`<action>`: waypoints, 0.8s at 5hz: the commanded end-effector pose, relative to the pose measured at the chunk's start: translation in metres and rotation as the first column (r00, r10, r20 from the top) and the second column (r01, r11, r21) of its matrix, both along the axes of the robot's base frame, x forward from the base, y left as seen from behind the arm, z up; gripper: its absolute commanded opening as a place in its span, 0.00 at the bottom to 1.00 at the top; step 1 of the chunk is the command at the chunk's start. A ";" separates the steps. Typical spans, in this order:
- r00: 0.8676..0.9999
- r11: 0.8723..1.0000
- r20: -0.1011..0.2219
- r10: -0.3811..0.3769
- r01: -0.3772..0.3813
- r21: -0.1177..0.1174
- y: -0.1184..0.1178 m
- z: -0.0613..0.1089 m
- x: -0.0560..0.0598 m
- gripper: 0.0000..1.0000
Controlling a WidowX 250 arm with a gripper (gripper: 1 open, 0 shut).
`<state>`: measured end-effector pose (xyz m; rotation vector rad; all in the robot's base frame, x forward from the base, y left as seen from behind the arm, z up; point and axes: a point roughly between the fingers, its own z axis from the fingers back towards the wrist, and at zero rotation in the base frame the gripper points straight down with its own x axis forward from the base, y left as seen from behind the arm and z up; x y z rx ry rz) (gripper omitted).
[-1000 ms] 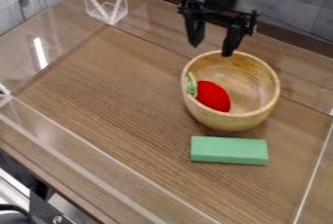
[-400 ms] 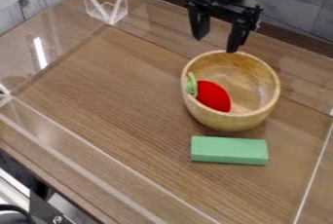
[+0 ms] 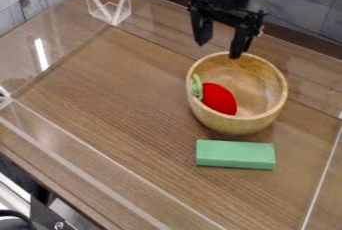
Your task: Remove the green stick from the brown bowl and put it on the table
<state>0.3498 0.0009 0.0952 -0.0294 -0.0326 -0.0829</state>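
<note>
Pincer [image 3: 219, 46] fingers hang apart just beyond the bowl's far rim, nothing seen between them. Below them, the brown bowl [image 3: 269, 113] holds a red strawberry, its green top [image 3: 198, 82] against the left inner wall. The job looks to be done: the green stick lies on the table in front of the bowl. Nothing is left to lift past the rim.
</note>
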 end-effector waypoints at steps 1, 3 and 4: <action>0.997 0.997 0.032 0.071 -0.071 0.000 0.000 -0.005 -0.006 1.00; 1.000 1.000 0.022 0.009 -0.010 0.000 0.007 0.007 -0.004 1.00; 1.000 1.000 0.017 0.026 -0.026 -0.002 0.000 -0.004 0.001 1.00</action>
